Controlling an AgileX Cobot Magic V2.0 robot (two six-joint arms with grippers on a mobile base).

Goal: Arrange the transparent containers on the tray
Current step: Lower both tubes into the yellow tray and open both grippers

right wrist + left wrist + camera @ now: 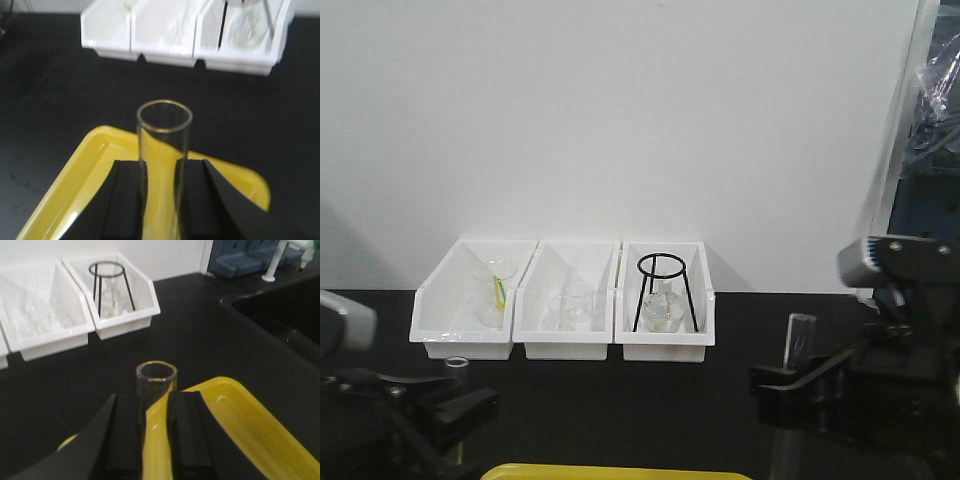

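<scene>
My left gripper (pixel 156 432) and right gripper (pixel 161 200) each clamp one upright test tube (pixel 164 150) above the yellow tray (pixel 95 165). I should lower each slowly, lay it flat, parallel, well apart, then release.

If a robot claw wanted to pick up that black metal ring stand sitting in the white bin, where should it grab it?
Probably by the round top ring of the black tripod stand, coming straight down from above. The ring rises above the walls of the right-hand white bin, while the thin legs sit inside the bin around a glass flask, leaving little room to come in from the side.
</scene>
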